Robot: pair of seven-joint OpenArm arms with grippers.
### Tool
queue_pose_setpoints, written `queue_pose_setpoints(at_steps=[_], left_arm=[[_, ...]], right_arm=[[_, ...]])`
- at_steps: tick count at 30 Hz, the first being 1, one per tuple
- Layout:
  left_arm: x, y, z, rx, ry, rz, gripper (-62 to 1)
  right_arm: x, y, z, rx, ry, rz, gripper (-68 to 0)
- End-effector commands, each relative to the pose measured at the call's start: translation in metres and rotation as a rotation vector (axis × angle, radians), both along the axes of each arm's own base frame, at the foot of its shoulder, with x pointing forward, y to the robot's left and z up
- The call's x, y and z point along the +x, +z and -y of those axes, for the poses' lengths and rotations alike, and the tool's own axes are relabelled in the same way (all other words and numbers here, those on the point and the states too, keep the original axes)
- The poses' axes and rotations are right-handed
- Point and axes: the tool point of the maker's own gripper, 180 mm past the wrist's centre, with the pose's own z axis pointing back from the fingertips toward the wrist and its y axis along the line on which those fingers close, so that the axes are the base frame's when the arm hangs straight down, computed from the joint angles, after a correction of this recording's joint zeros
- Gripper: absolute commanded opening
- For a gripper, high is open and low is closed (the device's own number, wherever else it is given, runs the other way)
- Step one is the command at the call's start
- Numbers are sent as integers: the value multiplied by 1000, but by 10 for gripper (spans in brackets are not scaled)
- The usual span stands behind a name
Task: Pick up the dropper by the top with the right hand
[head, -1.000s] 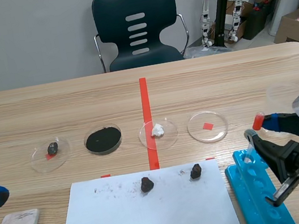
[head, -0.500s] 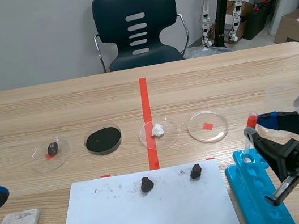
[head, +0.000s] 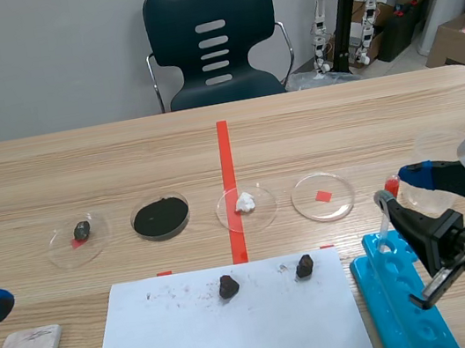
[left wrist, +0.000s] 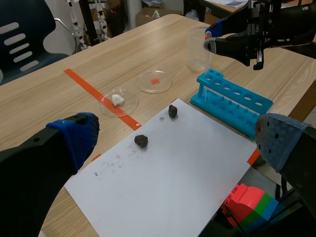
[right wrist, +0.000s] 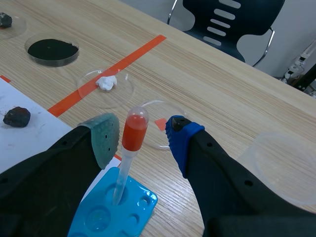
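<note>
Scene view: wooden table (head: 80, 173), dropper (head: 391, 187) in blue rack (head: 396, 307), chair (head: 208, 17) behind

Wooden table (head: 341, 129): four petri dishes (head: 160, 216) in row, white paper sheet (head: 233, 335), blue tube rack (head: 386, 291), clear beaker (left wrist: 197, 54).

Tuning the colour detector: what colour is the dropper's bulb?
The dropper's bulb is orange-red, clearest in the right wrist view.

Lab, petri dishes (head: 323, 197), test-tube rack (head: 396, 298), small robots (head: 348, 7) behind
</note>
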Motion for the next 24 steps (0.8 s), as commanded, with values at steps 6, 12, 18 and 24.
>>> queue_pose_setpoints(at_steps=[6,12,18,24], left_arm=[[1,5,1,-24,5,12,14],[1,5,1,-24,5,12,14],[1,5,1,-24,5,12,14],[1,5,1,-24,5,12,14]], right_arm=[[6,11,0,4,6,39,-440],[6,11,0,4,6,39,-447],[6,11,1,3,4,40,-546],[6,11,1,3,4,40,-598]])
